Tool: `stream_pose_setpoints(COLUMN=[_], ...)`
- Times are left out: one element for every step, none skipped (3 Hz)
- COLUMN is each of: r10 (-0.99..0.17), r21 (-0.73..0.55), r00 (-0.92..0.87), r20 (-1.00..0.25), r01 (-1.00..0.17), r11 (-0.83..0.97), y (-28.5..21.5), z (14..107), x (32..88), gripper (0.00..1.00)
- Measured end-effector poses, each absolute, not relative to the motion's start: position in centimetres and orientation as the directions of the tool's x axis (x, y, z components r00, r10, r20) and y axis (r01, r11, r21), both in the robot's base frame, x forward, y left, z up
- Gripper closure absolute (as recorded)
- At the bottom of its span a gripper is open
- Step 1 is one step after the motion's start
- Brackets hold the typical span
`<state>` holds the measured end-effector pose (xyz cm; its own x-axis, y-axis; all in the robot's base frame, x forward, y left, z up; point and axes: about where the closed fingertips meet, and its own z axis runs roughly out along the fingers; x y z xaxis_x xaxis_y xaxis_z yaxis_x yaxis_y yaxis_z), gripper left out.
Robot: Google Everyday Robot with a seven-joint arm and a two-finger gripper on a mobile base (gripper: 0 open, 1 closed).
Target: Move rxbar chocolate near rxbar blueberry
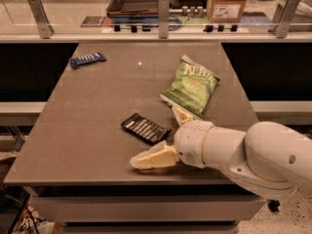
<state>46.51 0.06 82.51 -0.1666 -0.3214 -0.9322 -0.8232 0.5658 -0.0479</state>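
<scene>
The rxbar chocolate (145, 128), a flat black wrapper with white lettering, lies on the table's front middle. The rxbar blueberry (87, 59), a dark-blue wrapper, lies at the far left of the table. My gripper (155, 136) is open at the black bar's right end. One cream finger (152, 157) lies low in front of the bar, the other finger (182, 115) points up behind it. The bar sits between them, not held.
A green chip bag (191, 87) lies right of centre, just behind the gripper. The brown table (87, 130) ends at a front edge close to the lower finger. A railing with posts (163, 13) and a cardboard box (227, 3) stand behind the table.
</scene>
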Motion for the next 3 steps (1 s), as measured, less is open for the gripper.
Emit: stream_pose_setpoints(r10=[-0.305,-0.296,-0.289], r21=[-0.052,-0.055,-0.051], r00=[-0.156,-0.148,-0.143], r20=[-0.94,-0.944,-0.947], r01=[-0.814,-0.812,-0.819], r11=[0.578,0.581,0.572], y=[-0.22,-0.2,0.19], z=[82.12,81.89,81.61], x=[47.41,48.04,48.11], gripper=[0.0,0.0,0.0])
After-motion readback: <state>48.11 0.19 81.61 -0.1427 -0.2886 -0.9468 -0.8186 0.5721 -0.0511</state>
